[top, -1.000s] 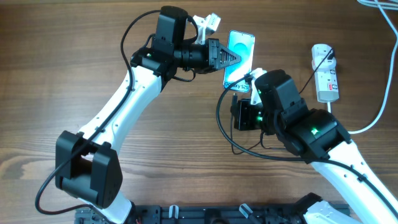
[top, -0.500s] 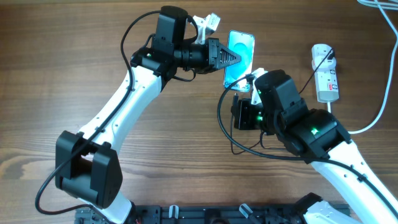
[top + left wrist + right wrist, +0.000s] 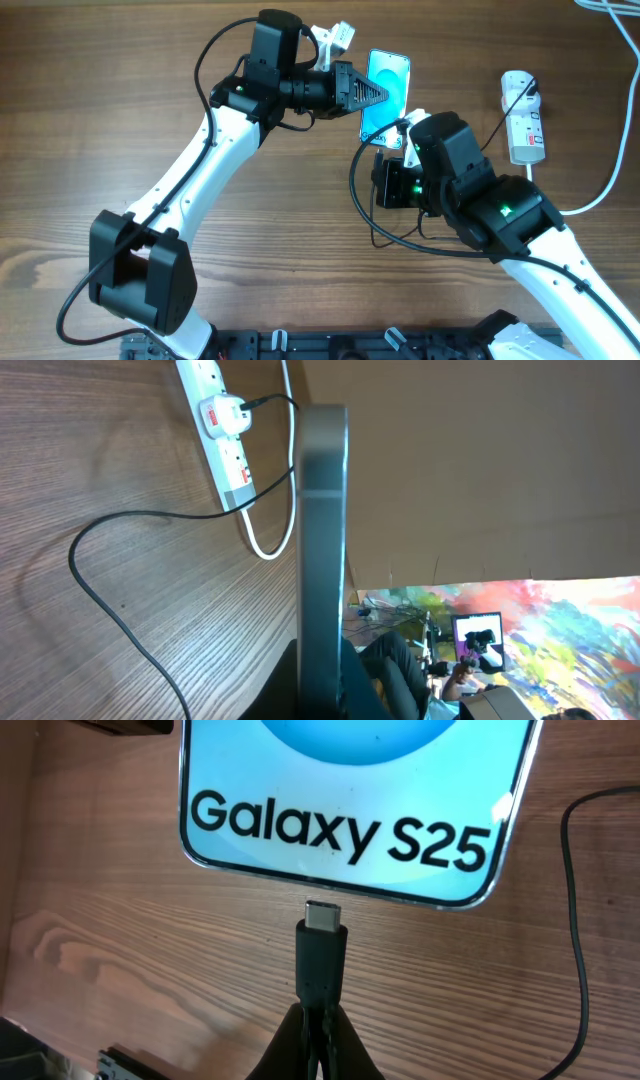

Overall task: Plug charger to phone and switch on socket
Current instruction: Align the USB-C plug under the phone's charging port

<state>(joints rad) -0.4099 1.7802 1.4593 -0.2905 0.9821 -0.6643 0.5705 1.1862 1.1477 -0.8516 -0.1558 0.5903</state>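
Right wrist view, item: charger connector (image 3: 322,945). The closed right gripper (image 3: 318,1016) is pinching it, with the metal tip pointing at the phone's (image 3: 345,810) bottom edge, just short and not touching.

The closed left gripper (image 3: 372,92) is clamping the phone by one long side, over the wooden table (image 3: 120,970) and left of the socket (image 3: 524,122).

Risk: the port is not showing. A skewed push would likely be scraping the frame, twisting the connector in the fingers or shoving the phone out of its clamp.

Against a second ago: nothing is visibly shifting.
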